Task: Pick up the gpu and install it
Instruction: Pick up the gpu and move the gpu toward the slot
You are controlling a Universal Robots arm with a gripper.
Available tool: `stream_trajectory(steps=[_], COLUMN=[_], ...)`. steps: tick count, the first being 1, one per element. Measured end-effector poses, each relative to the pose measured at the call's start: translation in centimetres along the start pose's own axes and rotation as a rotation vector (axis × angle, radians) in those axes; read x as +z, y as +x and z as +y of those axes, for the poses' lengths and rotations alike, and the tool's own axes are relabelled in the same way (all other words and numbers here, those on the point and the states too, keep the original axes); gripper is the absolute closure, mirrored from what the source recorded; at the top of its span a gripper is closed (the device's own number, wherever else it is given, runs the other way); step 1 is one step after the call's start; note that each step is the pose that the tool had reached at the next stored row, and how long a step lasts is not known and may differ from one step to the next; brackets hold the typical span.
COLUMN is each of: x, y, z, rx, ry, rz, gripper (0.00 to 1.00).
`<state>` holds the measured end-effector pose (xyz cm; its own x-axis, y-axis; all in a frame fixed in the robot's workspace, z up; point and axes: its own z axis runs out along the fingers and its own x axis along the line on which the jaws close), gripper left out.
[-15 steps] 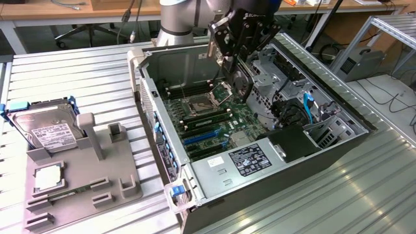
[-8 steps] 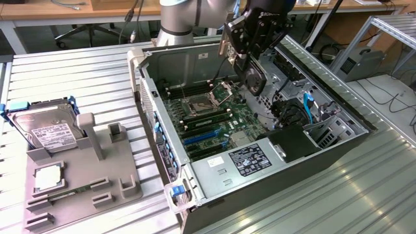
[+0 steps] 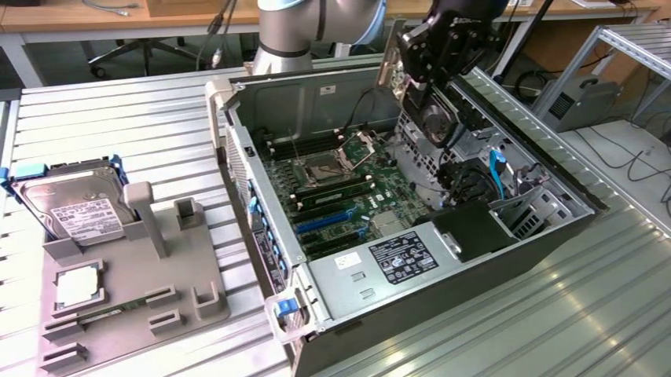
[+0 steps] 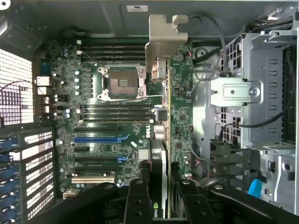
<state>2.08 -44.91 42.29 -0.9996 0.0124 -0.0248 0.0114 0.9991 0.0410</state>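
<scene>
Closest in, the gripper (image 4: pixel 161 189) pinches the graphics card (image 4: pixel 160 161) edge-on, jaws drawn in narrow against both faces, with an Nvidia logo showing between them. The card hangs over the open computer case (image 3: pixel 346 314), its silver bracket (image 4: pixel 163 42) at the far end. Beneath it, the motherboard (image 4: pixel 107 140) reads Dell. The power supply label (image 3: pixel 404 259) is too small to read, and the card's flat face is hidden.

Open PC case (image 3: pixel 314 102) w/ mobo (image 3: pixel 335 196); HDD (image 3: pixel 74 206) on grey rack (image 3: pixel 157 290).
</scene>
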Motion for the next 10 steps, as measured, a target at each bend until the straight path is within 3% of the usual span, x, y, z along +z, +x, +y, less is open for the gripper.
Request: stream_trajectory(steps=[4,10], x=[0.05,0.08], y=[-1.8,-3.0], z=[0.04,0.06], rx=[0.000,0.000], ry=[0.0000,0.0000], rz=[0.0000,0.0000], gripper=[0.73,0.73])
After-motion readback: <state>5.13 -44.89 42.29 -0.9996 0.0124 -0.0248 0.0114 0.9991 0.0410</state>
